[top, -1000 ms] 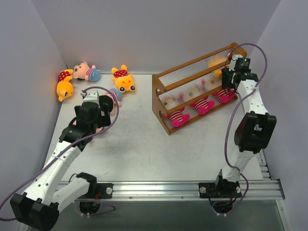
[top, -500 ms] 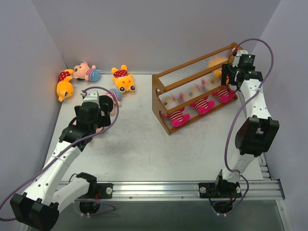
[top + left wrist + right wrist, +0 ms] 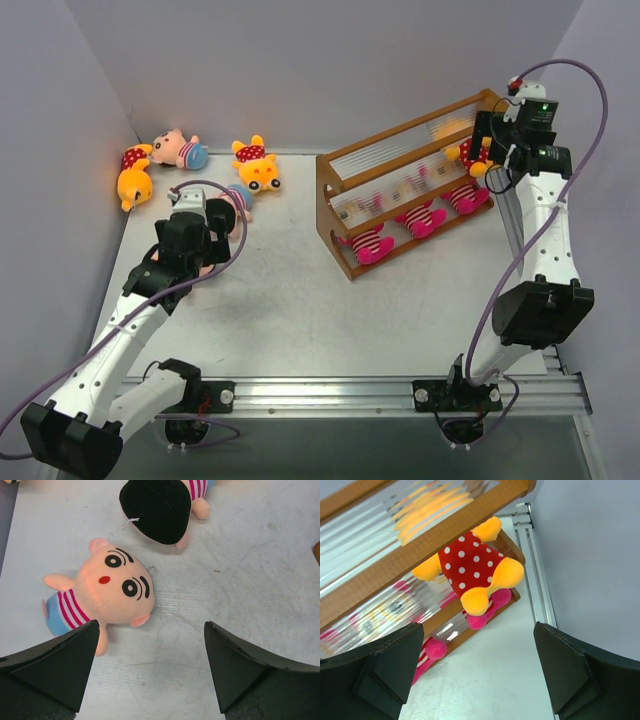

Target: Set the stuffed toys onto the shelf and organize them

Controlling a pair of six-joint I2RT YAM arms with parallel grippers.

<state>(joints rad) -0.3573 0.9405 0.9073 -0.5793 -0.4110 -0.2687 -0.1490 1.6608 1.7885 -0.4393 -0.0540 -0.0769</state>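
**Toys Half Hidden by Rods and an Arm**

The grey table (image 3: 300,310) is the biggest thing. The wooden shelf (image 3: 325,190) stands slanted on its far right part. Its pale rods blur what sits behind them, so the faces there are only smudges of yellow and pink. The left arm (image 3: 140,300) reaches to the far left and covers most of the toys under it in the top view. The right arm (image 3: 540,230) stands tall by the right end of the shelf.

Three pink striped dolls (image 3: 422,218) sit in a row on the low level, legs poking out. A spotted bear (image 3: 470,572) sits at the right end of a higher level, its head hidden behind the rods. A corner bear (image 3: 130,182), a far boy doll (image 3: 180,150) and a middle bear (image 3: 257,165) lie at the far left.

In the left wrist view, a face-up boy doll (image 3: 112,590) lies on the table. A black-haired doll (image 3: 157,507) lies face down beyond it, cut off by the top edge.

The left gripper (image 3: 151,630) hangs over the face-up boy doll, fingers wide apart, holding nothing. The right gripper (image 3: 479,627) is also spread wide and empty, near the spotted bear but apart from it.
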